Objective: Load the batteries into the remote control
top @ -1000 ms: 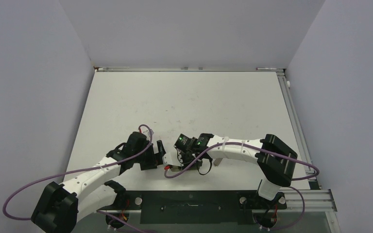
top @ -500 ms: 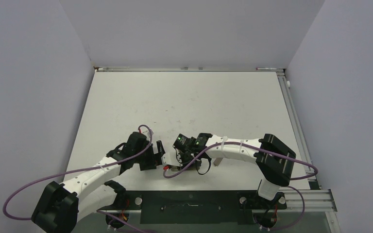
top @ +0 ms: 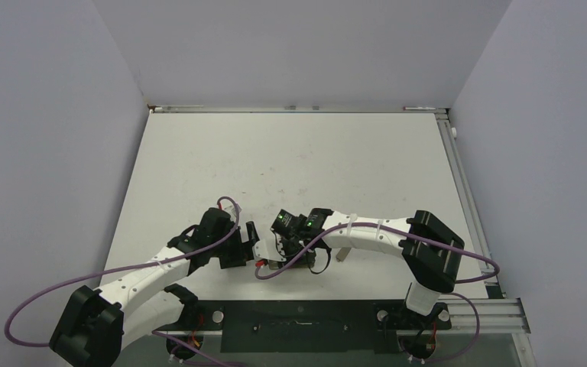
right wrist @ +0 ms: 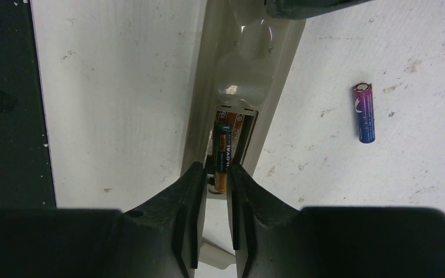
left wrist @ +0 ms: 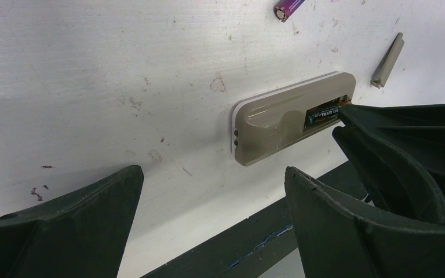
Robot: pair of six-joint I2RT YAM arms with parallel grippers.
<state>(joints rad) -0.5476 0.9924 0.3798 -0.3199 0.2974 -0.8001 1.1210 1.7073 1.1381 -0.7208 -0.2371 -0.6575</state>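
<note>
Starting at the left: finding the left gripper spread wide and holding nothing, low over the table, aimed at the left end of the remote control and apparently apart from it. Seeing the remote control lying back-up by the table's near edge, recess uncovered toward its right end, with the brownish-gold battery laid inside. Finding the right gripper at that right end, jaws nearly pressed together and straddling the battery's tip. Cannot tell whether pinching it or only flanking it.

Judging the risks:
- Withdrawing the right gripper with the tip caught between the fingers could drag the battery back out, or leave it canted on its contact.
- Pressing down off-centre could skid the light remote control, with no brace from the left gripper.
- Reaching afterwards for the purple-blue battery could send it rolling, being a bare cylinder on a flat top.
- Seating it the wrong way round remains possible. Cannot read any polarity marks.

Comparing views:
- **Left wrist:** shows the remote control's whole beige back, the battery's label, and a small beige cover lying apart beyond the right end.
- **Top external:** shows only both arms meeting over one spot, hiding most of the remote control.
- **Right wrist:** looks straight along the recess, revealing what looks like an unfilled slot beside the seated battery, plus the purple-blue battery well apart on the far side.
</note>
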